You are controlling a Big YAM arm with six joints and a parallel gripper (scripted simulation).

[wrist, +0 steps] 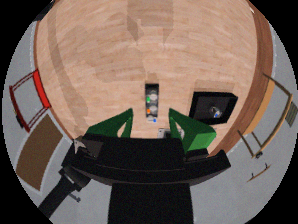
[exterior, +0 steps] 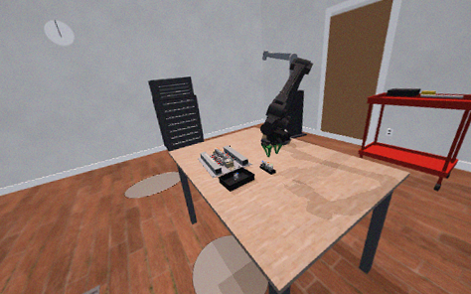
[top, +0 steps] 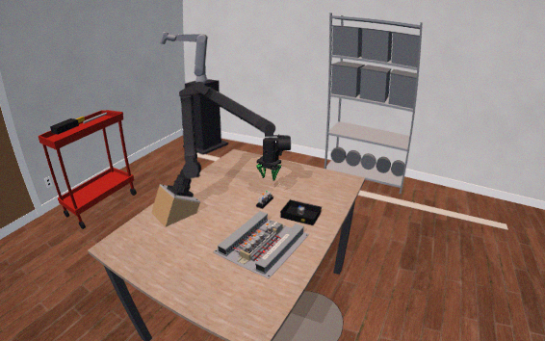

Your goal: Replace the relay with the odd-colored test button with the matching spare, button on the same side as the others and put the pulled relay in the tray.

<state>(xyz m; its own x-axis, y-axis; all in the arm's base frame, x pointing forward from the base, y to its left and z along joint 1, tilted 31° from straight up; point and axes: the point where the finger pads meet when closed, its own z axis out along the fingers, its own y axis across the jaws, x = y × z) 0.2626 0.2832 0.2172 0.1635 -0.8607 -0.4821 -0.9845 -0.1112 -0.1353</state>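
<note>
My gripper (top: 270,174) has green fingers, stands open and empty, and hangs well above the table, over the small black spare holder (top: 265,198). In the wrist view the holder (wrist: 152,102) lies between the fingertips, far below, with spare relays showing a green and a blue button. The black tray (top: 296,211) sits right of the holder with a clear relay (top: 300,209) lying in it; it also shows in the wrist view (wrist: 213,108). The grey relay panel (top: 261,242) with its row of relays lies nearer the table's front; button colours there are too small to tell.
A tan block (top: 174,206) carries the arm's base at the table's left. A red cart (top: 87,164) stands by the left wall, and a metal shelf (top: 372,96) stands behind the table. A round mat lies on the floor by the front edge.
</note>
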